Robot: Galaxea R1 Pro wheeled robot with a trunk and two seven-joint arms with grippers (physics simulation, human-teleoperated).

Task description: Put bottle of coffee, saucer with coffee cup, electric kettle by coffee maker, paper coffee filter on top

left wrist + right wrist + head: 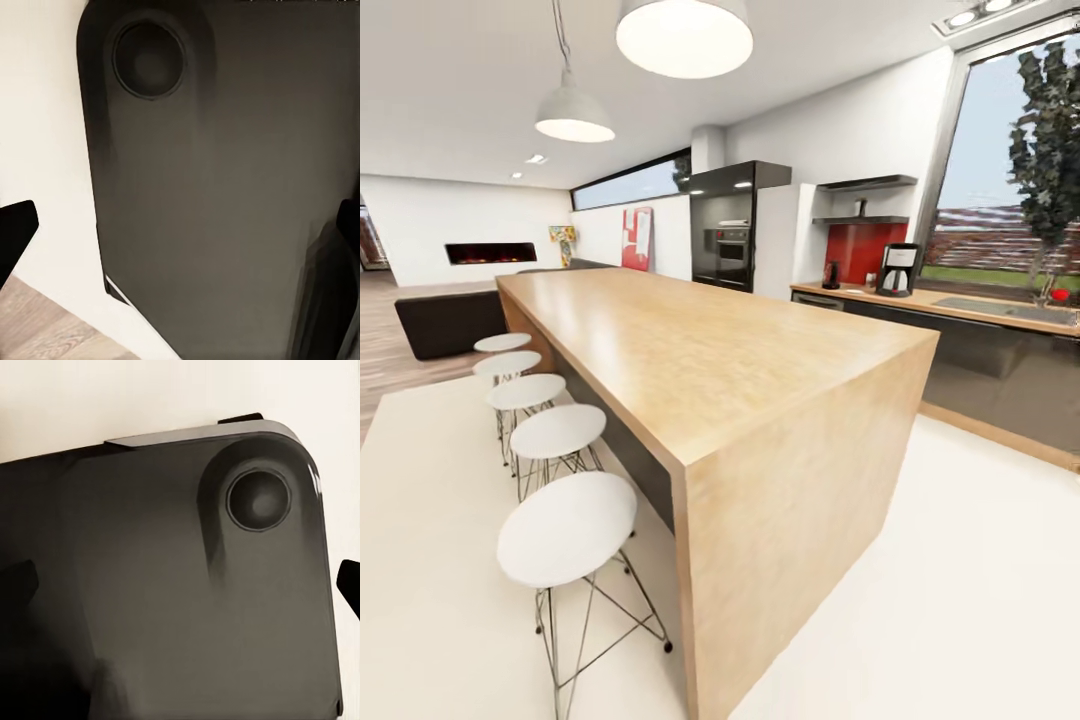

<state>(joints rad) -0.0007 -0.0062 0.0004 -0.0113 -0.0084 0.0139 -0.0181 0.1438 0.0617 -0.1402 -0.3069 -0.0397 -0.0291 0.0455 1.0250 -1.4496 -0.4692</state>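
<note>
A long wooden island [710, 370] fills the foreground, open white floor [960, 600] running along its right edge toward the far worktop [950, 303]. There the coffee maker [898, 270] stands near the worktop's left end, the electric kettle [831, 275] beside it at the corner. Each wrist camera faces the robot's dark base, fingertips [15, 232] [349, 581] set wide apart, both hands released.

My right cam looked down on a dark rounded panel [165, 600] w/ a round recessed disc [258, 499] near one corner. Pale floor [112, 397] lay beyond its edge. My two dark fingertips [16, 585] sat wide apart at the frame's sides, nothing btwn them.
</note>
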